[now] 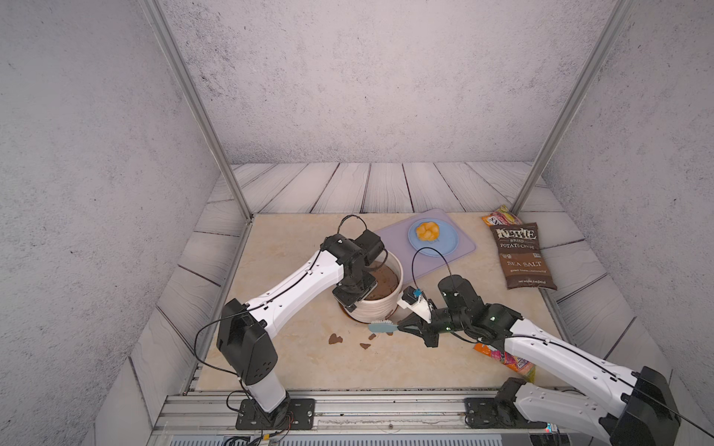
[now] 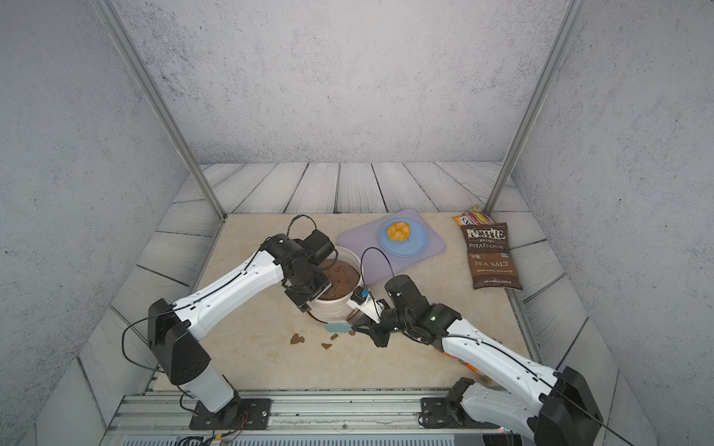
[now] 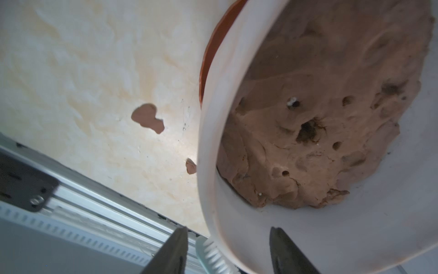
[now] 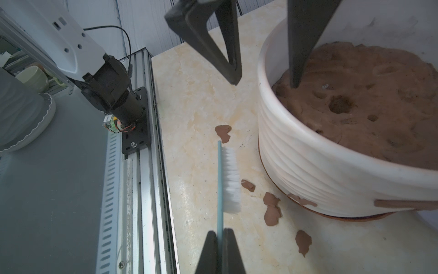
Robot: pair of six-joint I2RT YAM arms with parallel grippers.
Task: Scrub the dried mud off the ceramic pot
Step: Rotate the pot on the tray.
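Right wrist: brush (image 4: 228, 180) clenched in right hand (image 4: 220, 233), left hand (image 4: 264, 83) spread astride pot (image 4: 315, 170)

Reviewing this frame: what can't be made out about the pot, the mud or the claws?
- dried mud strip low on the ceramic pot: cut off by the right wrist view's edge.
- Pot side under the left arm's wrist: hidden in both top views; mud there unknown.
- left claw: covered by its wrist in both top views; rim contact unclear.
- snack packet: label covered by the right arm in a top view.
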